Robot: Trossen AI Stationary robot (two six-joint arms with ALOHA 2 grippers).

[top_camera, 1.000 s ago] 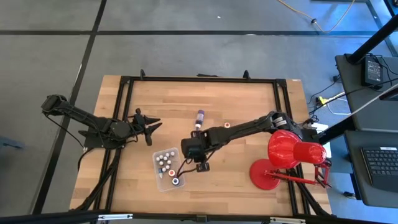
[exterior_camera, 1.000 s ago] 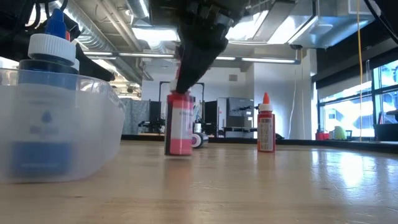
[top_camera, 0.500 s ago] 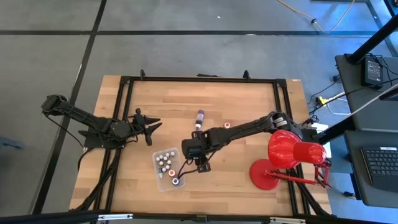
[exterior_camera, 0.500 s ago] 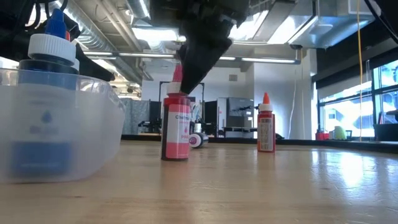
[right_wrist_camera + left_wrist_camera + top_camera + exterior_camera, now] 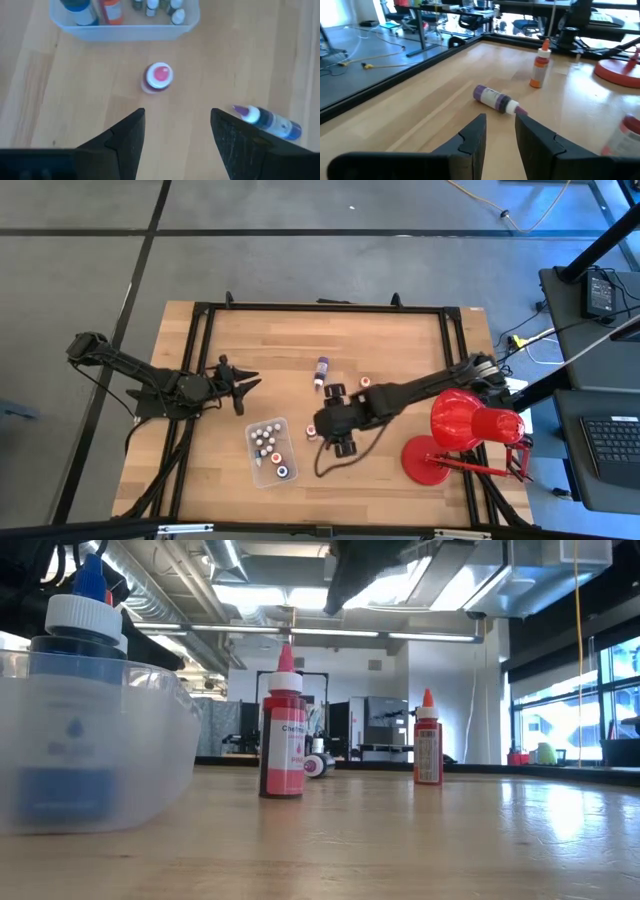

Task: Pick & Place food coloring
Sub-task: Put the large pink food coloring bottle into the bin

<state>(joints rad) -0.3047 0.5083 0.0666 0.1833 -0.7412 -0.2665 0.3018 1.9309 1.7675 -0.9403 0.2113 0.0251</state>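
A pink food coloring bottle (image 5: pixel 311 430) (image 5: pixel 159 76) stands upright on its base on the wooden table, just right of the clear tray (image 5: pixel 262 470). The tray holds several small bottles. My right gripper (image 5: pixel 326 423) (image 5: pixel 177 130) hangs open above the pink bottle and touches nothing. A purple bottle (image 5: pixel 321 370) (image 5: pixel 495 99) lies on its side farther back. An orange-red bottle (image 5: pixel 365 381) (image 5: pixel 428 745) stands near it. My left gripper (image 5: pixel 246 384) (image 5: pixel 500 135) waits at the table's left, open by a narrow gap, with nothing in it.
A big red desk lamp (image 5: pixel 462 420) stands on its round base (image 5: pixel 425 462) at the table's right. A black metal frame (image 5: pixel 320 307) runs around the table top. Bare wood lies between the tray and the lamp base.
My right gripper has set the pink bottle down upright beside the tray, opened and let go. It has then risen and drawn back toward the table's right. The bottle stays standing where it was put.
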